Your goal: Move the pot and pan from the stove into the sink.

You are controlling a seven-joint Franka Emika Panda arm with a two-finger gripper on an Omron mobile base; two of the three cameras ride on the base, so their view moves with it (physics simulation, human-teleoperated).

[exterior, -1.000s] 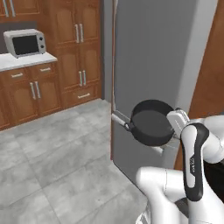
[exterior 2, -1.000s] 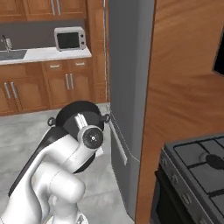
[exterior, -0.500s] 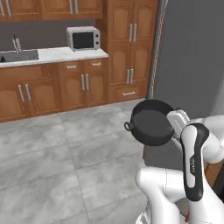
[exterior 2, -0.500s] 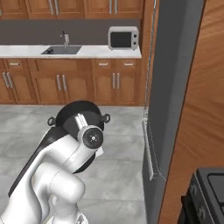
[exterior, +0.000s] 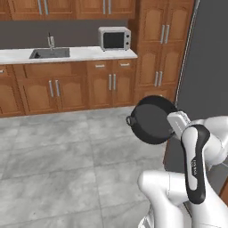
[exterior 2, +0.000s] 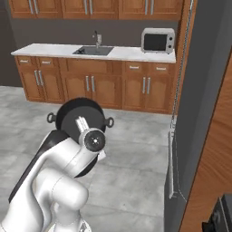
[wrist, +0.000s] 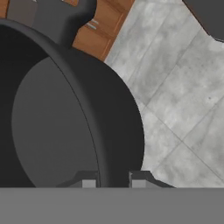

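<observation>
The pot (exterior: 151, 119) is a dark grey round vessel with small loop handles, held tipped on its side in the air above the floor. My gripper (wrist: 113, 181) is shut on the pot's wall (wrist: 109, 131), one finger inside and one outside. From the right base camera the pot (exterior 2: 77, 118) sits just behind my hand. The sink (exterior: 50, 53) lies far off in the white counter, its faucet (exterior: 50, 41) standing behind it; it is also at the back as sink (exterior 2: 93, 50). The pan is out of view. A dark corner of the stove (exterior 2: 223, 216) shows at lower right.
A microwave (exterior: 115, 38) stands on the counter right of the sink. Wooden cabinets (exterior: 89, 89) run below and above it. A tall grey fridge (exterior 2: 199, 113) rises close on my right. Grey tiled floor (exterior: 53, 156) stretches between me and the counter.
The base has turned, so the whole scene slid right: the sink counter and microwave came toward the middle, and the fridge went to the edge. The pot stays in my gripper.
</observation>
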